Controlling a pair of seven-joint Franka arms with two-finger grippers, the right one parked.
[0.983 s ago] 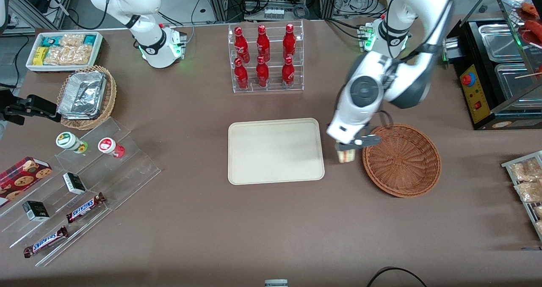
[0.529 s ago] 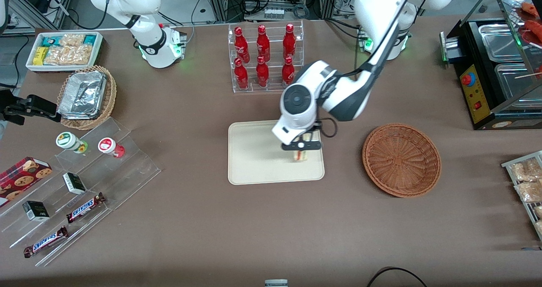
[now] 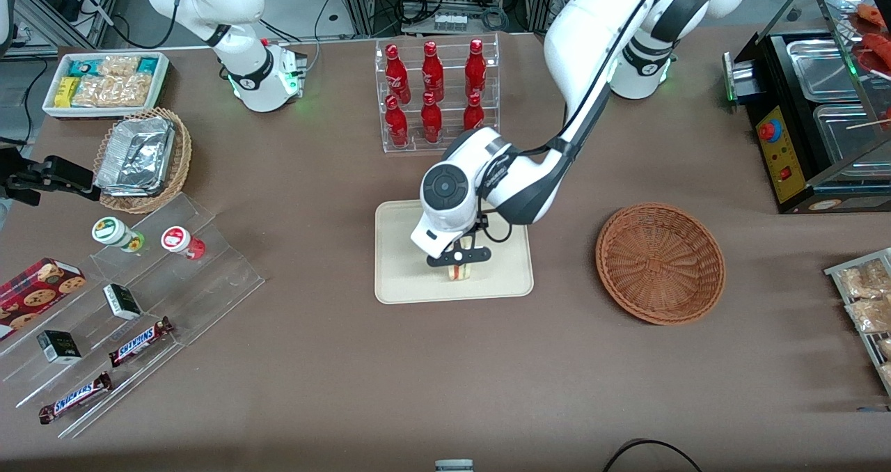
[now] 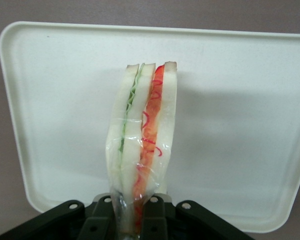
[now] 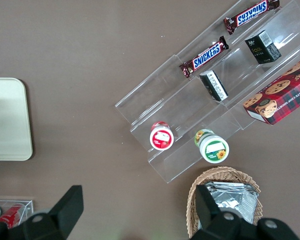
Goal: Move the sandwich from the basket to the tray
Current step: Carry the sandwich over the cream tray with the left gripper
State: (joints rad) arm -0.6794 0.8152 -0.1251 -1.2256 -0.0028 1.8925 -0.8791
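Two Snickers bars (image 5: 206, 55) lie on a clear stepped stand (image 5: 190, 110) near the tray (image 5: 7, 120).

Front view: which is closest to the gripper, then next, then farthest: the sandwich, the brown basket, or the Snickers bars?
From the gripper, above the tray:
1. Sandwich, gripped in it.
2. Basket, toward the working arm's end.
3. Snickers bars, toward the parked arm's end.

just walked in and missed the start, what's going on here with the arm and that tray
The left arm's gripper is shut on the sandwich, a plastic-wrapped wedge with green and red filling, and holds it over the cream tray. The sandwich hangs from the fingers and is not yet released. The wicker basket, toward the working arm's end of the table, has nothing in it.
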